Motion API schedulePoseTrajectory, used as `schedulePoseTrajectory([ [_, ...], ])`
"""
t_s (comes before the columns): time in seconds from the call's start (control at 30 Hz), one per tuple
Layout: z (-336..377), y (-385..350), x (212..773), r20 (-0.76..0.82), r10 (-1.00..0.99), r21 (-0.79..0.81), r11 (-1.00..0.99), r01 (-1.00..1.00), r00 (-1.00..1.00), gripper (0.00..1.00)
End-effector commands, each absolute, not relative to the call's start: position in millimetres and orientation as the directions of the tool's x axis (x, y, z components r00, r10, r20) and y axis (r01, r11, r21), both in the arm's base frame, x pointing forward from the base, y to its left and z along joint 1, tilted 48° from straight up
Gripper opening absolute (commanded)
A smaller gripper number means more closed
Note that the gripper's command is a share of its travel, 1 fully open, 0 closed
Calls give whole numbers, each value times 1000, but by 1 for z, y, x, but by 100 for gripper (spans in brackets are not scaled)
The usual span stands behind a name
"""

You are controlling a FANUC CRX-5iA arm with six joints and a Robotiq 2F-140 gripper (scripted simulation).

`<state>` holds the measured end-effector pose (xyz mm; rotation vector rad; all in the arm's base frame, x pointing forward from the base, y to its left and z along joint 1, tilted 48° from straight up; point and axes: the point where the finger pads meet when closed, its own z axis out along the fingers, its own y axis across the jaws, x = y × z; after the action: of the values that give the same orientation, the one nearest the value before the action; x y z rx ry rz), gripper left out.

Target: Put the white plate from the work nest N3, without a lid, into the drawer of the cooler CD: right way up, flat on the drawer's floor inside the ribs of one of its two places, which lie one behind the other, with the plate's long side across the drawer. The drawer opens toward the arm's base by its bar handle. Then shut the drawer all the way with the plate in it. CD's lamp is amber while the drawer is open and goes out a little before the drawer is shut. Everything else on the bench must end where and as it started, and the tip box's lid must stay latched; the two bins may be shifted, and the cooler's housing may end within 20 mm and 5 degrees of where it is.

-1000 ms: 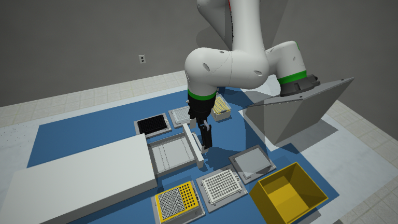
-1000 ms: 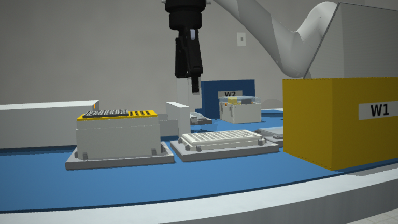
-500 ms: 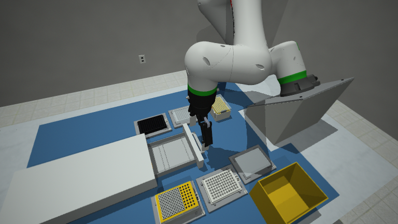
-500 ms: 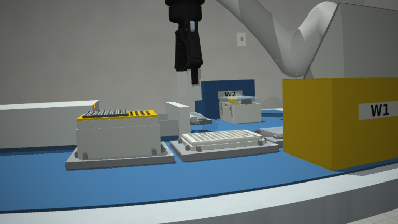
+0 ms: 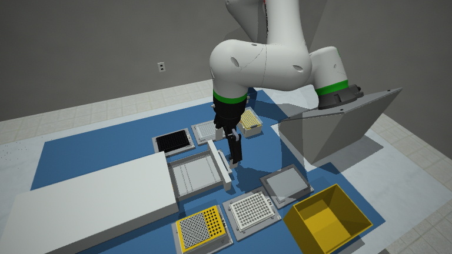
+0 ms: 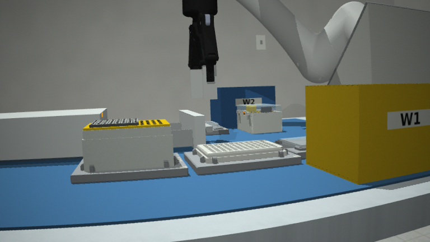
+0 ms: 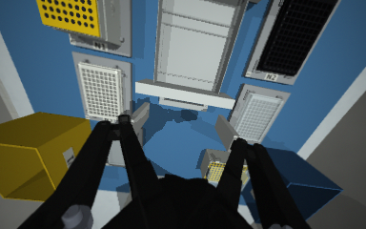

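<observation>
The white plate (image 5: 251,210) with open wells sits on its grey nest near the front of the bench. It also shows in the wrist view (image 7: 100,91) and in the exterior view (image 6: 241,149). Its nest label is not readable. The cooler CD (image 5: 83,201) is a long white box. Its drawer (image 5: 196,173) (image 7: 195,48) stands pulled out and empty, with ribs on its floor. The bar handle (image 5: 223,161) is on the drawer front (image 7: 186,93). The amber lamp (image 6: 102,113) is lit. My gripper (image 5: 235,164) (image 6: 202,82) hangs open and empty above the handle (image 7: 183,123), clear of it.
A yellow bin W1 (image 5: 328,219) stands at front right and a blue bin W2 (image 6: 242,104) at the back. A tip box (image 5: 249,123), a yellow tip rack on N1 (image 5: 201,229), a black plate on N2 (image 5: 173,140), a pale plate (image 5: 206,130) and a grey lidded plate (image 5: 286,183) surround the drawer.
</observation>
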<state>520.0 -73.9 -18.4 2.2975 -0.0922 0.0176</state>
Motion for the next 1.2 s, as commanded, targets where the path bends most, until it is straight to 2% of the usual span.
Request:
schedulePoseTrajectory([
  [0.0, -17, -72, 520, 43, -61, 745, -663, -72, 997, 87],
  [1.17, 11, -41, 521, 43, -61, 745, -663, -72, 997, 87],
])
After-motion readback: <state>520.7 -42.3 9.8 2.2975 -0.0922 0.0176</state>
